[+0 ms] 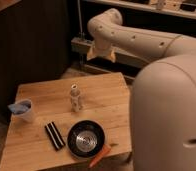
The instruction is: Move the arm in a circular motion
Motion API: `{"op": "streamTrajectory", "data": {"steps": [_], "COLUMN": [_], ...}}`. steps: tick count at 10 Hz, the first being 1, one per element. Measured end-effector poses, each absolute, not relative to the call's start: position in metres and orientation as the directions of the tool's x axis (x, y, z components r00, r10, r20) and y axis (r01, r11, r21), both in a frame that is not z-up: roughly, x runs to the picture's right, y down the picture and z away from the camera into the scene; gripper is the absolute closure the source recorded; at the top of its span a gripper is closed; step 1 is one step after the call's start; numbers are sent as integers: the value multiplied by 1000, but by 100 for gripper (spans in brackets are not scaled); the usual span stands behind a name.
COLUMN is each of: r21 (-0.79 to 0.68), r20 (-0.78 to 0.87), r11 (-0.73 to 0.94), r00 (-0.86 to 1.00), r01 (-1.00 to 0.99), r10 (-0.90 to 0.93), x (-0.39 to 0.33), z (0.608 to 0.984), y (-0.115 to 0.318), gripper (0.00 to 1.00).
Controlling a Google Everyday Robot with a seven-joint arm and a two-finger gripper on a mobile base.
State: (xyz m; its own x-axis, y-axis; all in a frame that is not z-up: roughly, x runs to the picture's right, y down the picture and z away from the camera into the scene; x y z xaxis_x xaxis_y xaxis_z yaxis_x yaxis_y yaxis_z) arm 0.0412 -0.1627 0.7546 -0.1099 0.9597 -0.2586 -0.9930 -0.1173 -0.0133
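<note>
while one arm (141,40) holds one gripper (102,51) beyond one table (36,147), its grip is open.

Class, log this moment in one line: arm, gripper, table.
arm: bent, high behind table | gripper: in air past table's far edge | on table: bottle, cup, bowl

The arm (156,42), thick, smooth and off-white with small dark holes, rises from the lower right to a rounded joint. Its pale end effector (102,52) hangs down beyond the far edge of the worktop (41,95).
</note>
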Motion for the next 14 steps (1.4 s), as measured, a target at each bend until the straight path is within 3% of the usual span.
{"op": "streamTrajectory", "data": {"steps": [4,11,14], "r21": [15,103,41], "r20": [-283,-399,-467], "r11": [-165,-146,-95], "r00": [-162,-176,-104], "r01": [-986,-984,-995], "r10": [945,900,878], "x": [84,62,34], "z": [733,679,668], "y": [-123,7,45], "gripper": [20,20,20]}}
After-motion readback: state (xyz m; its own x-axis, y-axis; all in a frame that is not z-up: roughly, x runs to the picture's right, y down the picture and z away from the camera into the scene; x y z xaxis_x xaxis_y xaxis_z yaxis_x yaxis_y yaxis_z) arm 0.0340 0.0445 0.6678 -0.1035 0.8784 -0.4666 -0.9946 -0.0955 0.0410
